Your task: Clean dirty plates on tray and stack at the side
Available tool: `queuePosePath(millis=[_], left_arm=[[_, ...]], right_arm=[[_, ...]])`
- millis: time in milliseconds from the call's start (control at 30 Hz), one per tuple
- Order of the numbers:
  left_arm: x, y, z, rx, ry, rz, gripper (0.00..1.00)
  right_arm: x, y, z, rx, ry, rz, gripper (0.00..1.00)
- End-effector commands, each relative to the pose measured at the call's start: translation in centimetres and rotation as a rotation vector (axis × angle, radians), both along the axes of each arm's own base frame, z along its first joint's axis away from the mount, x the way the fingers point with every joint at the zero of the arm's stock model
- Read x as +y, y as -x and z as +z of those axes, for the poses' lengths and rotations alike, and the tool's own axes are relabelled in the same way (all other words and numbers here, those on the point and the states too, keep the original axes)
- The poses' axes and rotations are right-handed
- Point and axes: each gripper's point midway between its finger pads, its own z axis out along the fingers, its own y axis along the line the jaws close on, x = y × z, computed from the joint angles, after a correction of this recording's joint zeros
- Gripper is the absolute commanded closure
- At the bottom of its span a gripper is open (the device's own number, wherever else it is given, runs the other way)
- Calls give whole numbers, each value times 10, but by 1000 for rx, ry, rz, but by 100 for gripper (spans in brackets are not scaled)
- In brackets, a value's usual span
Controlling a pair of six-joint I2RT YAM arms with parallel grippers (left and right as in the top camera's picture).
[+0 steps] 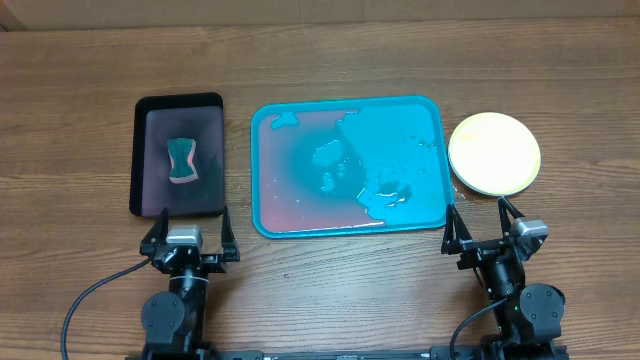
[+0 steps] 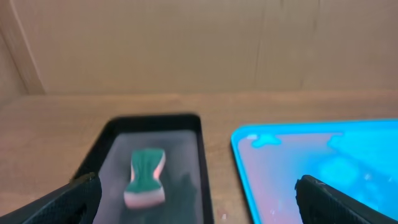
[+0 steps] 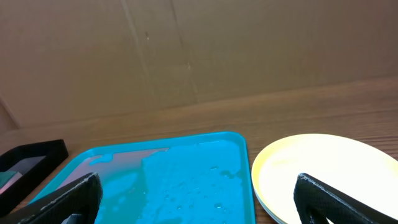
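You are looking at the plates (image 1: 494, 153) sitting off the tray, just beside its right end on the bare table (image 1: 80, 70). Only a pale yellow-green top face is showing, so how many are lying beneath it cannot be told from here. The tray (image 1: 300, 200) is carrying no plate at all. It is holding only pooled, pinkish water (image 1: 385, 190) (wash-off, by the look of it). Going by that, you are most likely sitting at the tail end of the job, with cleaning and stacking done and nothing waiting on the blue tray.

Further left, the sponge (image 1: 182, 160) is lying inside the black tray (image 1: 145, 120), which nothing is touching. Both arms are hanging back at the near edge. The left gripper (image 1: 190, 225) is standing with its jaws wide apart in front of the black tray, and the right gripper (image 1: 480, 215) is spread just as wide and gripping nothing, between the tray's corner and the plates.

The next move is probably calling for little more than a check that the stack is sitting square. If another wipe is needed, the left arm is already facing the sponge.

The overhead view is giving you the whole layout at once. The right wrist view is adding the plates' raised rim (image 3: 323, 168) seen from low down, and the left wrist view is showing the sponge's green top over a pale underside (image 2: 146, 177), which the overhead is flattening.
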Motion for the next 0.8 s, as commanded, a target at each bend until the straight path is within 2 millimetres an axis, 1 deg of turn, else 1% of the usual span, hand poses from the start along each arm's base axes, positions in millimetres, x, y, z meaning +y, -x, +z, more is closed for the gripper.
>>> queuePosePath(millis=[0,767], left_arm=[[-3,0,-9,15,-35,-30,0],[-3,0,-9,15,-19,-28,0]], right_arm=[[0,0,-2,-7,11,0,0],[0,0,-2,-7,11,0,0]])
